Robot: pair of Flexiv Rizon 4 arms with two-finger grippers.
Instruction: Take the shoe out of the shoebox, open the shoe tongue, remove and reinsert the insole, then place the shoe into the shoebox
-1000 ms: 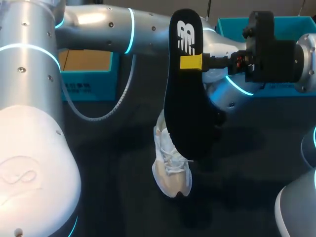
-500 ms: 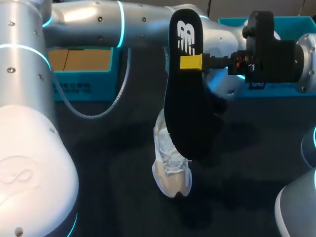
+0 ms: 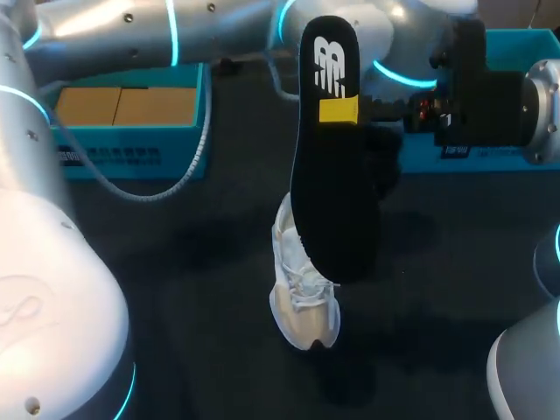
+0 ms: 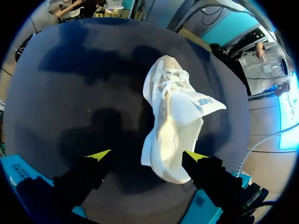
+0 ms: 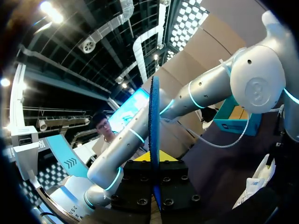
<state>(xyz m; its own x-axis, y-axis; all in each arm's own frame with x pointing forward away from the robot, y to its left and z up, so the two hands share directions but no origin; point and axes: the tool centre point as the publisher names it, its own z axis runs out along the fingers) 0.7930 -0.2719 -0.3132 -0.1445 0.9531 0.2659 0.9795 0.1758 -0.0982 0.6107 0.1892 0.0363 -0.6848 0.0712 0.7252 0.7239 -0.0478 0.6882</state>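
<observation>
A white shoe (image 3: 302,302) lies on the dark table, toe toward me. In the left wrist view the shoe (image 4: 173,121) has its tongue folded up, and my left gripper (image 4: 147,155) hangs open above its heel end without touching it. In the head view that gripper is hidden behind the insole. My right gripper (image 3: 339,110) is shut on the black insole (image 3: 332,201), which stands upright above the shoe. Seen from the right wrist, the insole (image 5: 154,107) is edge-on between the fingers of the right gripper (image 5: 154,161).
A teal shoebox (image 3: 131,157) with a brown cardboard inside stands at the back left. A second teal box part (image 3: 411,52) stands at the back right behind my right wrist. My left arm (image 3: 175,35) stretches across the back of the table.
My left gripper has opened, and the left arm has lifted up and back, away from the shoe. The right arm, the insole and the shoe have kept still.
</observation>
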